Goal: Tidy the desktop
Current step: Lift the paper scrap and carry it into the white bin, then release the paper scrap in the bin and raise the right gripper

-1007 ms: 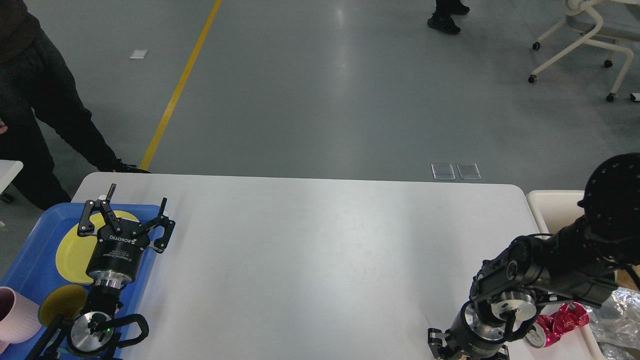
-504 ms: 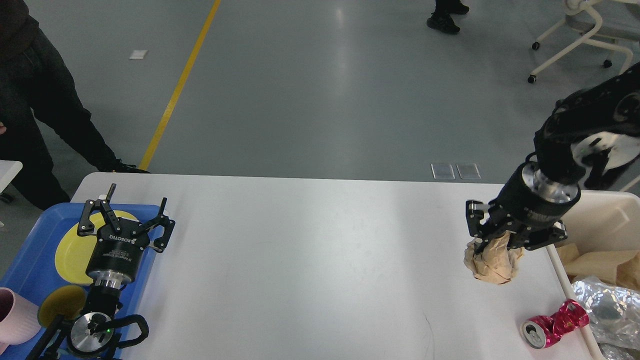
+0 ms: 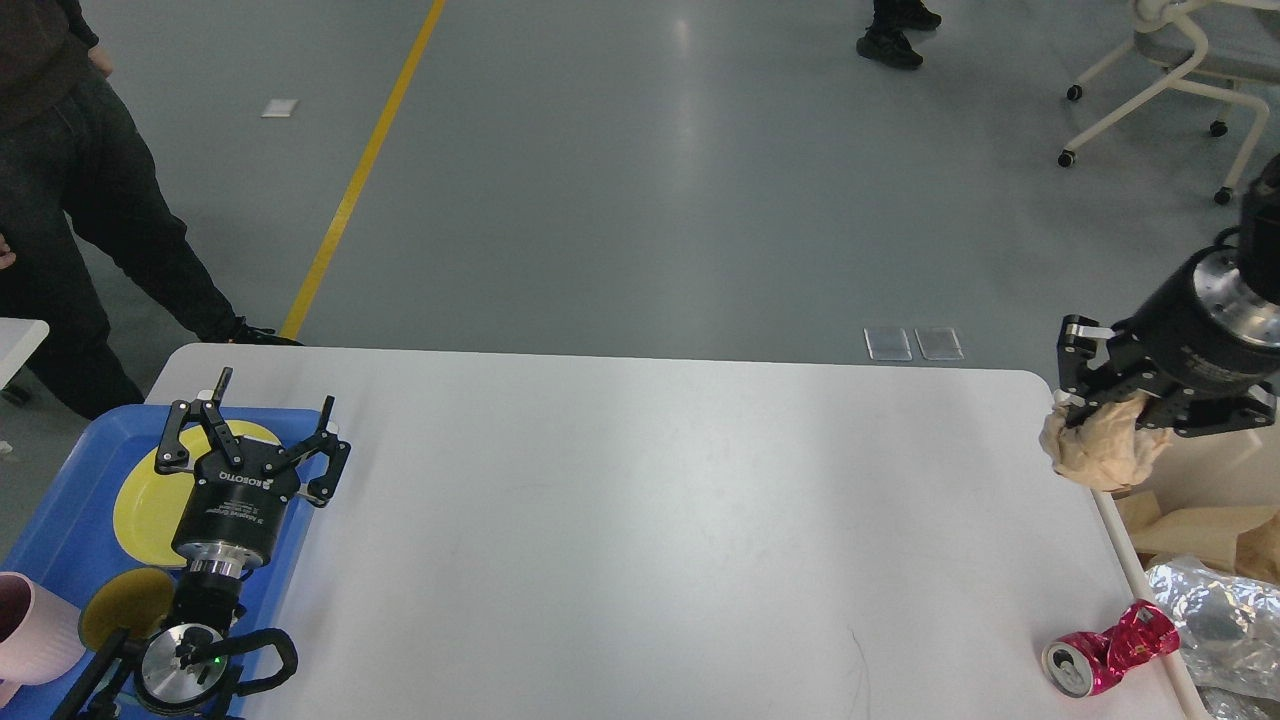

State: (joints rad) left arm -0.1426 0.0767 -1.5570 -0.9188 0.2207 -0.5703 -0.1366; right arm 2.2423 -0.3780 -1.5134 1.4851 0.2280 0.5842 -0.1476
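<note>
The white desktop (image 3: 620,520) fills the middle of the head view. My right gripper (image 3: 1110,425) is shut on a crumpled brown paper ball (image 3: 1100,450) and holds it in the air over the desktop's right edge, beside the cream bin (image 3: 1200,480). A crushed pink can (image 3: 1105,652) lies on the desktop at the front right. My left gripper (image 3: 255,420) is open and empty above the blue tray (image 3: 60,490), over the yellow plate (image 3: 150,495).
The cream bin holds brown paper (image 3: 1210,530) and silver foil (image 3: 1220,620). The tray also carries a small yellow dish (image 3: 125,605) and a pink cup (image 3: 35,630). A person (image 3: 70,200) stands at the far left. An office chair (image 3: 1170,70) stands at the far right.
My right arm has risen from the front right, taken the paper ball and carried it right and up to the desktop's edge by the bin. My left arm has not moved.
</note>
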